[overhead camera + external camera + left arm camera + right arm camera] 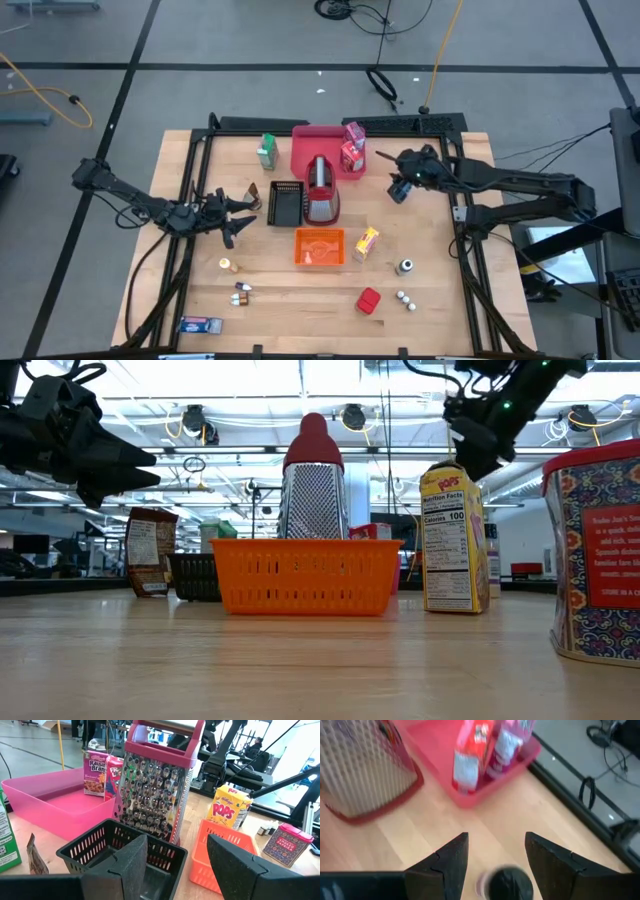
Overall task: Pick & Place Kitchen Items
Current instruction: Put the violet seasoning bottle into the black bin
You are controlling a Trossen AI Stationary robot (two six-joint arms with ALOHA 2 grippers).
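Grey floor [250, 90] crossed by dark seams surrounds the wooden table [440, 310]. Yellow cable [40, 85] and black cables [385, 85] trail across it. In the low view, ceiling light strips [230, 400] run above a hall of distant equipment.

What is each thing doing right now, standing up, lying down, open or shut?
Left claw: open, empty.
Right claw: open, empty.
Cheese grater: upright.
Pops box: upright.
Orange basket: upright, open top.
Black basket: upright.
Raisin Bran box: upright in pink tray.
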